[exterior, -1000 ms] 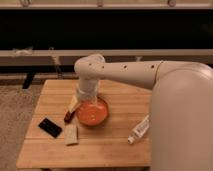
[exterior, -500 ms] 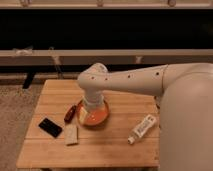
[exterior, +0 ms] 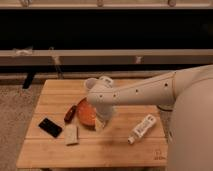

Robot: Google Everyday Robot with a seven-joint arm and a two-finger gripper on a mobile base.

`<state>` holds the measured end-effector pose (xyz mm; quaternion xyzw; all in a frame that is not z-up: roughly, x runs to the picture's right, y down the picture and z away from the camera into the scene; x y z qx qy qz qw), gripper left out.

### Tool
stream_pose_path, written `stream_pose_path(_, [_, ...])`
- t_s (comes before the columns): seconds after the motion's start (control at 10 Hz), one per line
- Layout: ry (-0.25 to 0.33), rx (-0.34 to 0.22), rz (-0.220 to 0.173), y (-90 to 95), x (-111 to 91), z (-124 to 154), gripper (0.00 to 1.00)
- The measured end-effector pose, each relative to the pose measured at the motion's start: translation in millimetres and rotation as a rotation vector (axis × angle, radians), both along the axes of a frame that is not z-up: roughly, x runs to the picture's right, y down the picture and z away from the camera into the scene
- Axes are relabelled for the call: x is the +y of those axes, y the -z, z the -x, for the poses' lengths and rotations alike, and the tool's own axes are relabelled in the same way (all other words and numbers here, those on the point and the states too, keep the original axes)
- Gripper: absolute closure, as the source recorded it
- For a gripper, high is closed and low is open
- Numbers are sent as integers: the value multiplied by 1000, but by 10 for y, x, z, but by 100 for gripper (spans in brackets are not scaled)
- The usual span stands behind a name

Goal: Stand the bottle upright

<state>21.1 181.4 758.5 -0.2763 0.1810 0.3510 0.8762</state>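
Note:
The bottle (exterior: 142,127) is small, slim and white with a white cap and a pale printed label. It lies on its side on the right part of the wooden table (exterior: 110,147), cap towards the front left. My gripper (exterior: 102,122) hangs below the white arm's joint at the right rim of the orange bowl (exterior: 84,113). It is about a bowl's width left of the bottle and does not touch it. The arm hides part of the bowl.
A translucent whitish cup (exterior: 91,84) stands at the table's back. A dark red item (exterior: 70,113), a black phone (exterior: 50,127) and a pale flat packet (exterior: 71,134) lie left of the bowl. A dark bench runs behind.
The arm's joint and gripper have moved right and forward, from the bowl's left side to its right rim, nearer the bottle. The bottle has not moved.

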Motion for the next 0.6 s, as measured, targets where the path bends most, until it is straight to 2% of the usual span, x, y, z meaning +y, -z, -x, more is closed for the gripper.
stream_pose_path(0.2, [28,39,11,-102,138,-225,20])
stream_pose_path(0.6, [23,119,36,-149,394,-781,20])
